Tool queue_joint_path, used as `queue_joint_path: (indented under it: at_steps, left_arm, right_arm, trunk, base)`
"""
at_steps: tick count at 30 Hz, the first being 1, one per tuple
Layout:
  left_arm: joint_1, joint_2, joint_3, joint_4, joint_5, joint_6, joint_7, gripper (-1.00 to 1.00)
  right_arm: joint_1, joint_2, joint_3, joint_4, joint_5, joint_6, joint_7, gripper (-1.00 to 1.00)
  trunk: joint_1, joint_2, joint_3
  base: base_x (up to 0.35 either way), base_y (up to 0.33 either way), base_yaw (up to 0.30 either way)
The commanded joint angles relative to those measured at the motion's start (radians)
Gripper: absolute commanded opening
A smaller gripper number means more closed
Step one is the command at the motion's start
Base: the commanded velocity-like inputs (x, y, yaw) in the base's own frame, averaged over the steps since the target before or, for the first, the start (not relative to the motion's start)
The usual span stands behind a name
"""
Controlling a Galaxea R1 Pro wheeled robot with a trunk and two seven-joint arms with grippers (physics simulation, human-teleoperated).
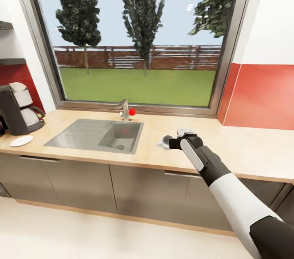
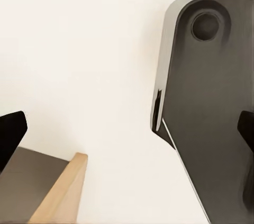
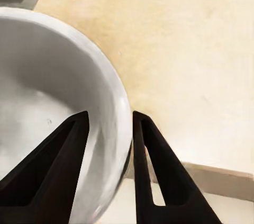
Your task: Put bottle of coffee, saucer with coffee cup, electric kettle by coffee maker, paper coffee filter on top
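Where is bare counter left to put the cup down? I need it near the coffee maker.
The right tool pinches the coffee cup by its wall. Bare countertop runs right of the sink, toward the red wall. The left end is crowded: coffee maker, with the saucer before it, near the counter's edge.

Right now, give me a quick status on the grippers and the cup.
Right gripper pinching the coffee cup rim, one finger inside. Left gripper open, idle. Cup beside the sink; saucer and coffee maker across it.
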Motion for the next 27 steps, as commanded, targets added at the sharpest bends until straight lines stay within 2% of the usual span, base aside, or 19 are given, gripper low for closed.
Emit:
queue_joint_path:
  at_steps: [1, 8, 27]
  left_arm:
    - [0.000, 0.000, 0.006, -0.001, -0.009, -0.002, 0.002, 1.00]
    - [0.000, -0.002, 0.006, -0.002, -0.009, -0.003, 0.002, 1.00]
    - [0.000, -0.003, 0.006, -0.002, -0.009, -0.004, 0.002, 1.00]
  right_arm:
    - [-0.001, -0.001, 0.004, -0.001, -0.010, 0.001, -0.011, -1.00]
    - [-0.001, -0.001, 0.004, -0.001, -0.010, 0.001, -0.011, -1.00]
    - [-0.001, -0.001, 0.004, 0.000, -0.010, 0.002, -0.011, -1.00]
  trunk:
    - [0.000, -0.002, -0.002]
    - [0.000, -0.002, -0.002]
    - [0.000, -0.002, 0.003]
  base:
    - [-0.277, 0.195, 0.277]
    - [-0.196, 0.109, 0.276]
    - [-0.008, 0.003, 0.276]
